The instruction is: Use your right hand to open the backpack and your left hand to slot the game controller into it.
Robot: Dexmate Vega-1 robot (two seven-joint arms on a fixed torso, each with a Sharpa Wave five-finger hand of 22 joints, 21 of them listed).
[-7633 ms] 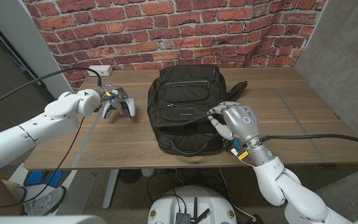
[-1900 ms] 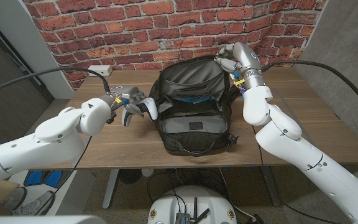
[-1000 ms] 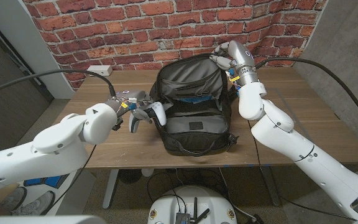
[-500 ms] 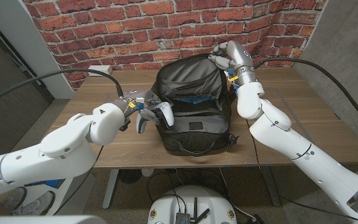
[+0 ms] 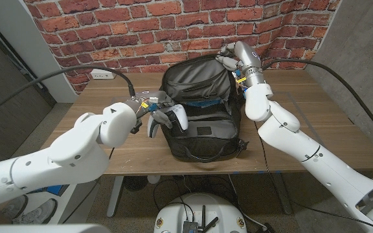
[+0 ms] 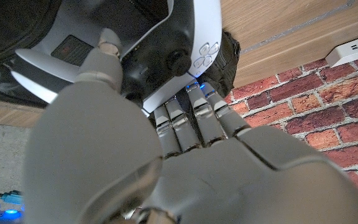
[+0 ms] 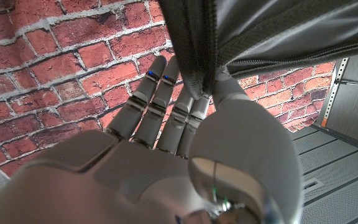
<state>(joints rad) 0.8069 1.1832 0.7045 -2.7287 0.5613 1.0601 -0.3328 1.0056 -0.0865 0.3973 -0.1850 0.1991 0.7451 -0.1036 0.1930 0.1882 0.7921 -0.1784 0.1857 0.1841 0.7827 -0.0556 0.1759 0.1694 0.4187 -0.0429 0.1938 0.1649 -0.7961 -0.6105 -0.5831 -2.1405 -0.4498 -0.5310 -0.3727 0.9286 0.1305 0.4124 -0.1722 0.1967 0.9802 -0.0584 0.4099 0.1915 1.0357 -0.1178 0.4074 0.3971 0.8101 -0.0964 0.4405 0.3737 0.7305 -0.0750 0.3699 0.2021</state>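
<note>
My right hand (image 5: 230,57) pinches the raised flap (image 5: 196,76) of the backpack (image 5: 203,126), fingers (image 7: 166,93) clamped on its zippered edge, holding it open above the tabletop (image 5: 303,123). My left hand (image 5: 149,107) grips the white game controller (image 5: 173,118), fingers (image 6: 194,121) wrapped around it, at the bag's open left rim, over the dark interior.

On the table (image 5: 316,123), the open backpack (image 5: 203,113) stands in the middle, the left hand (image 5: 149,110) holding the controller (image 5: 173,118) over its left edge, the right hand (image 5: 233,57) gripping the raised flap (image 5: 196,76) behind.
</note>
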